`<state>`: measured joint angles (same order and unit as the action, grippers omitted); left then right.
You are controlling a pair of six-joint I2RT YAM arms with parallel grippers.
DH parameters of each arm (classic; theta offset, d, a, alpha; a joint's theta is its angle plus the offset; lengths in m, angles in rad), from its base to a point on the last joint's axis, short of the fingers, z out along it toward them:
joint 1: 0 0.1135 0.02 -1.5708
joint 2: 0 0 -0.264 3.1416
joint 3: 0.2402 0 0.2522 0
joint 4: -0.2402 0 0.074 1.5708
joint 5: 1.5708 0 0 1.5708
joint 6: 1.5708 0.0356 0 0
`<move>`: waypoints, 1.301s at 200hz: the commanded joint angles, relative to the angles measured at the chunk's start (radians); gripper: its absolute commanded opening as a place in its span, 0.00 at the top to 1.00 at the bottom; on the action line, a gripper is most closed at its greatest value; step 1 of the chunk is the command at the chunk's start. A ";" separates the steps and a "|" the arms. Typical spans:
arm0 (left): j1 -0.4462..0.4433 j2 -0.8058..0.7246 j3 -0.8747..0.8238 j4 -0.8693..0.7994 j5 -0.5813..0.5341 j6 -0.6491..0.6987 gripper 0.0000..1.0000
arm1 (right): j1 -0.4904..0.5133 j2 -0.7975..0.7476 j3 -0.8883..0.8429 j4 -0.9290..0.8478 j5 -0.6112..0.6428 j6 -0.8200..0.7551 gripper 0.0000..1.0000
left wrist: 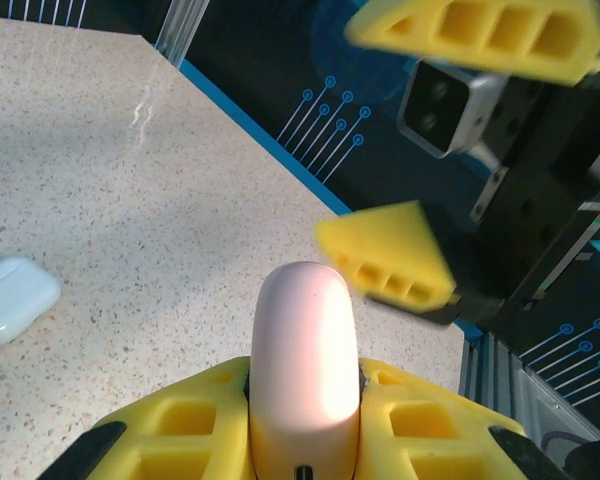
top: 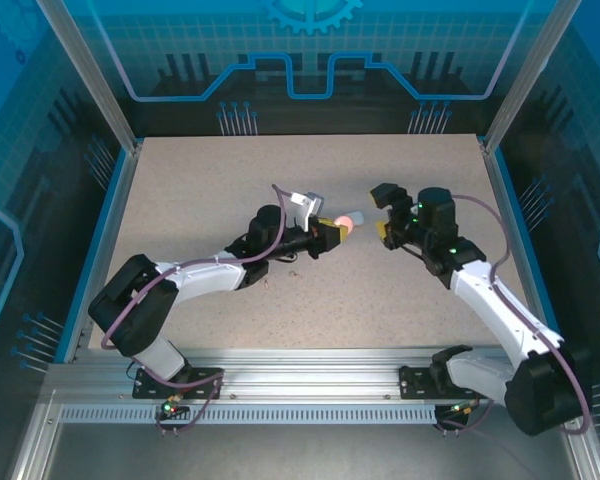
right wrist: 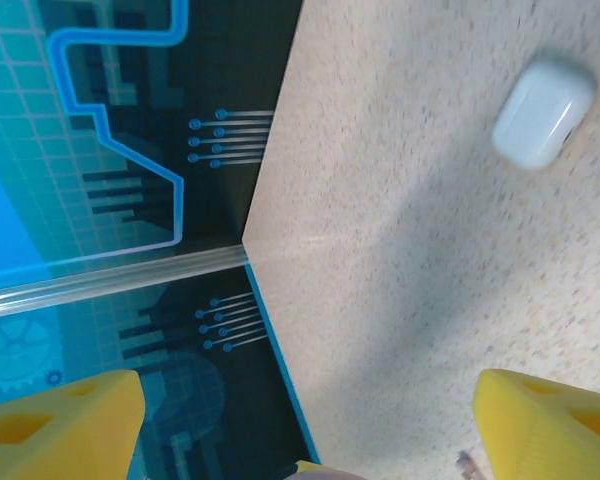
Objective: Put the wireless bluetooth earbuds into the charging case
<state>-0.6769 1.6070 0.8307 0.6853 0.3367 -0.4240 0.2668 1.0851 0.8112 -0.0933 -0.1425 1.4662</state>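
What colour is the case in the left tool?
Pale pink; the smooth rounded case shows best in left wrist view.

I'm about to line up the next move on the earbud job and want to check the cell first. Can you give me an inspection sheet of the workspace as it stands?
Surface: speckled beige tabletop, flat.
Job's things: pink case held sideways between the left gripper's fingers; white case closed, lying on the table apart from it.
Clutter: tiny specks beside the left arm, too small to identify.
Grippers: left gripper shut on the pink case; right gripper open, facing the case, holding nothing.
Cables: a purple cable loops along each arm, away from the fingers.
Surroundings: blue printed panels around the table; aluminium frame at the near edge.
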 commanded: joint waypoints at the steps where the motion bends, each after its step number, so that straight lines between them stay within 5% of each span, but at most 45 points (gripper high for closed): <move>1: 0.003 -0.017 -0.015 0.016 0.005 -0.010 1.00 | -0.053 -0.066 -0.011 -0.116 -0.036 -0.171 0.14; 56: 0.003 -0.019 -0.001 -0.041 0.055 0.000 1.00 | -0.087 -0.115 -0.079 -0.051 -0.285 -0.775 0.17; 89: 0.003 -0.018 0.025 -0.087 0.107 0.004 1.00 | -0.088 -0.126 -0.137 -0.041 -0.388 -0.958 0.18; 152: 0.003 -0.019 0.043 -0.115 0.154 0.001 1.00 | -0.082 -0.113 -0.193 0.032 -0.495 -0.976 0.21; 260: -0.002 -0.027 0.064 -0.120 0.202 -0.018 1.00 | -0.036 0.045 -0.182 0.123 -0.420 -0.941 0.27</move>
<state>-0.6769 1.6070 0.8562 0.5678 0.4961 -0.4274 0.2188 1.0904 0.6220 -0.0120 -0.5846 0.5232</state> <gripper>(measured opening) 0.222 0.738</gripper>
